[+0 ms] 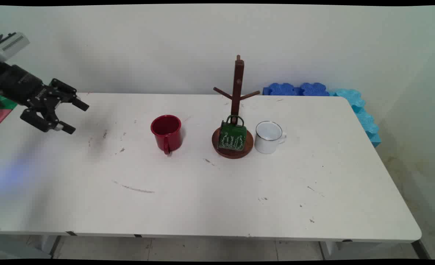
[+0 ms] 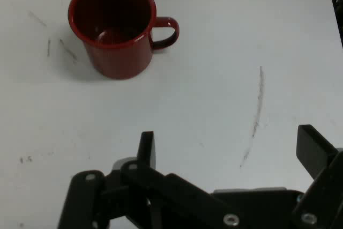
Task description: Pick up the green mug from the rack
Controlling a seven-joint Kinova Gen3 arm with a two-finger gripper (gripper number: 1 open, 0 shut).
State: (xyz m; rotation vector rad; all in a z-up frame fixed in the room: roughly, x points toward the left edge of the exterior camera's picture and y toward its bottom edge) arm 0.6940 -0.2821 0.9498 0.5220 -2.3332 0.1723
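The gripper [image 1: 72,117] hangs wide open and empty above the table [image 1: 202,198], and the red mug [image 2: 113,28], nearest thing ahead of its fingertips, stands upright, well apart.

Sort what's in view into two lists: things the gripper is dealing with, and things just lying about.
With the gripper: gripper, open, holding nothing; red mug, upright, nearest to it.

Lying about: green mug on the wooden mug stand; white mug beside the stand's base; blue foam pieces behind the table.

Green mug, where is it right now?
In the main view the green mug hangs by its handle from a low peg of the wooden mug stand, between the red mug and white mug.
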